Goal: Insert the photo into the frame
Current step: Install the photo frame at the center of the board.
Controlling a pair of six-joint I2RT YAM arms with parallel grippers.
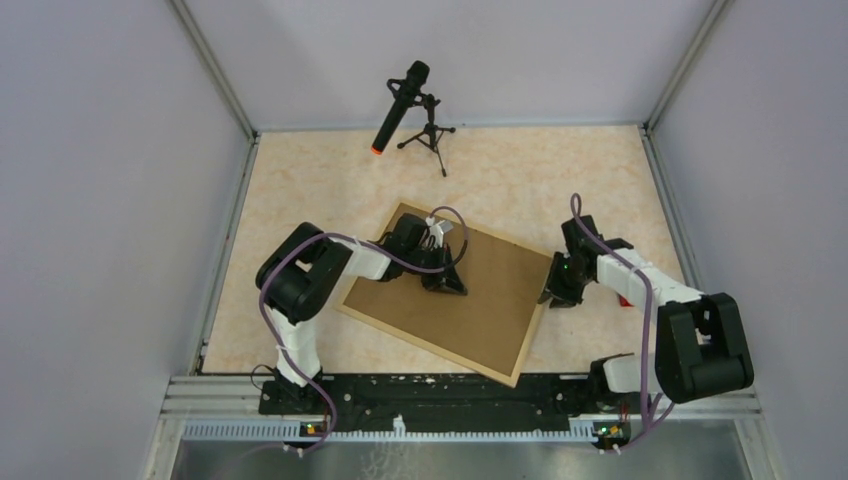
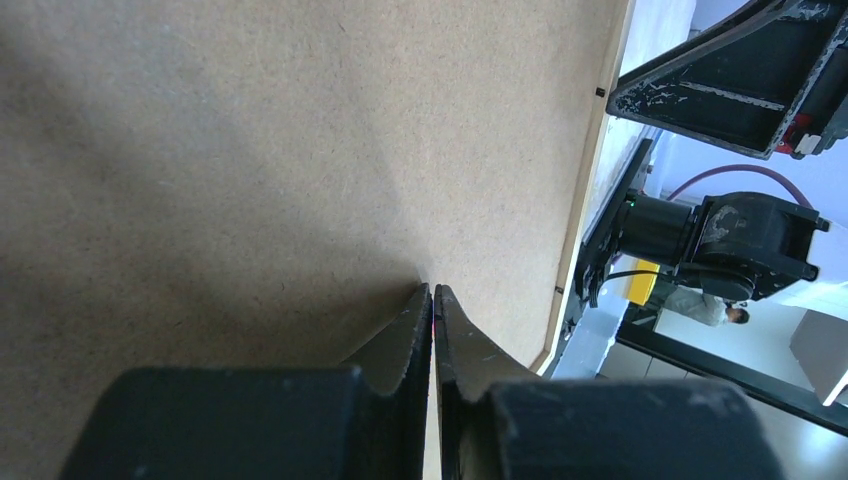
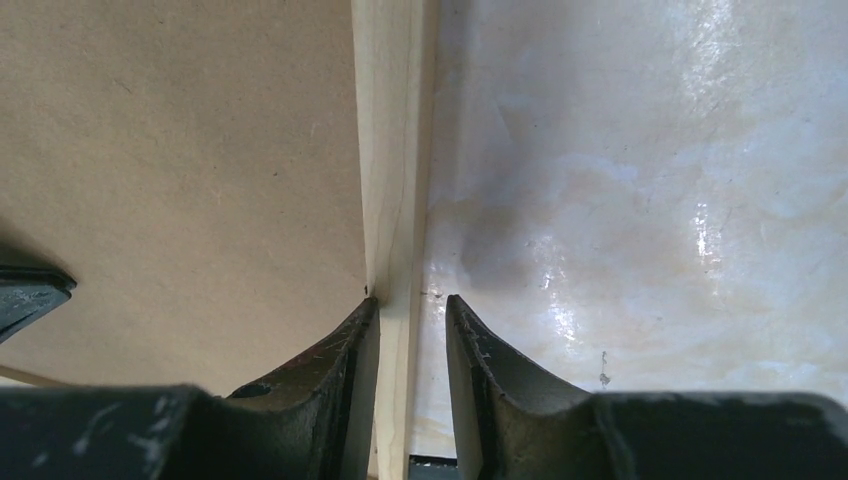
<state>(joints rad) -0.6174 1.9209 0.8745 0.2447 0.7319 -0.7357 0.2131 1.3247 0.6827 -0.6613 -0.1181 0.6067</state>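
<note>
The frame [image 1: 537, 322] of thin light wood lies flat in the middle of the table, with a plain brown backing board [image 1: 495, 290] filling it. The photo is not in view. My left gripper [image 1: 447, 285] is shut and empty, its tips [image 2: 433, 290] on the board [image 2: 250, 150], with the frame's strip [image 2: 590, 170] to its right. My right gripper [image 1: 553, 298] is open and straddles the frame's right strip [image 3: 392, 150]. Its left finger [image 3: 345, 350] sits on the board's [image 3: 180, 150] side and its right finger [image 3: 480, 350] over the table, apart from the strip.
A black microphone [image 1: 400, 105] on a small tripod [image 1: 432, 135] stands at the back of the table. Grey walls with metal rails enclose the beige marbled tabletop [image 1: 300, 180]. The right arm [image 2: 720, 235] shows in the left wrist view.
</note>
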